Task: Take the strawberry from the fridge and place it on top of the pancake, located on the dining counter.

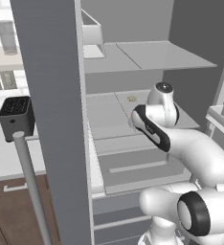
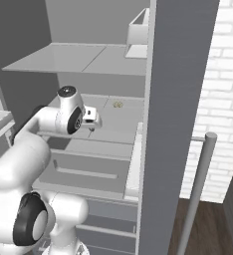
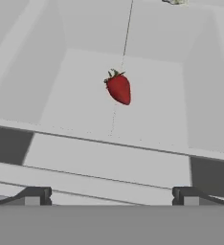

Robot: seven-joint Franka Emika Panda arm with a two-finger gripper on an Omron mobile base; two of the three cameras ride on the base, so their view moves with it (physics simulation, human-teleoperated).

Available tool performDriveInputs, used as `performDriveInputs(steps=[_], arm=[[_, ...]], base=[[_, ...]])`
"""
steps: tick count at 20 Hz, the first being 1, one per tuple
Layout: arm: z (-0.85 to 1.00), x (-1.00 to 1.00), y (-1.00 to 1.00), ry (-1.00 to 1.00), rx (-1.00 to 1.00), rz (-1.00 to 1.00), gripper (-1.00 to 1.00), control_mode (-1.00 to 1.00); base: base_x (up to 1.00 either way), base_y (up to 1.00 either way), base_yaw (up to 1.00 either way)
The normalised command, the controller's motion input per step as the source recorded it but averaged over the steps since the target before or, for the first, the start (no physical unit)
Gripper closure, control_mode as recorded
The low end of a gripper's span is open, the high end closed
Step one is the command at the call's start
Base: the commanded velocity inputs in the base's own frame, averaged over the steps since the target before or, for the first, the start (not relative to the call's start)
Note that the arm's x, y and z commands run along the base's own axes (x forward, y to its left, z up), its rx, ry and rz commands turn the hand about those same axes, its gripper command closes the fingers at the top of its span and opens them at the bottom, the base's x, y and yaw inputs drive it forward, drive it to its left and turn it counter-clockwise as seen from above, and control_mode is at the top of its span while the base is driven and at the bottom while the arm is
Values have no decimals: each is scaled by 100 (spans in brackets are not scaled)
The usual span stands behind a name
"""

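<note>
The gripper [image 3: 111, 196] is seen at the bottom of the hand view with its two dark fingertips [image 3: 35, 195] spread wide toward the lower left and lower right corners; nothing is held between them, so it is released and empty. In the right base view the gripper [image 2: 92, 119] is found at left of centre, reached in over the pale shelves of the fridge [image 2: 180, 99], whose open door edge stands right of centre in that frame.

Just beyond the fingertips, pale shelf edges and dark gaps are crossed along the lower part of the hand view. Further out, in the upper centre of that view, the strawberry [image 3: 118, 88] is seen lying on a pale grey shelf floor, well apart from the fingers. It lies ahead of the gripper and almost on the midline between the fingertips. Its long axis runs from the green leaves at the upper left to the tip at the lower right, only slightly tilted from the line of approach.

A mostly straight advance is judged to be called for, so that the fruit is bracketed across its narrower width before closing.

At the top edge of the hand view, a small pale speckled item [image 3: 175, 2] is seen further back.
</note>
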Motion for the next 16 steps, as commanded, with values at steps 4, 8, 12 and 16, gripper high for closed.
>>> performDriveInputs(steps=[4,8,12,16], arm=[[2,30,0,-12,0,2,-100,-100],[16,31,0,0,0,0,-100,-100],[0,38,0,5,0,0,-100,-100],[-15,38,0,1,0,0,-100,-100]], base=[[0,0,0],[0,0,0],[0,0,0],[0,0,0]])
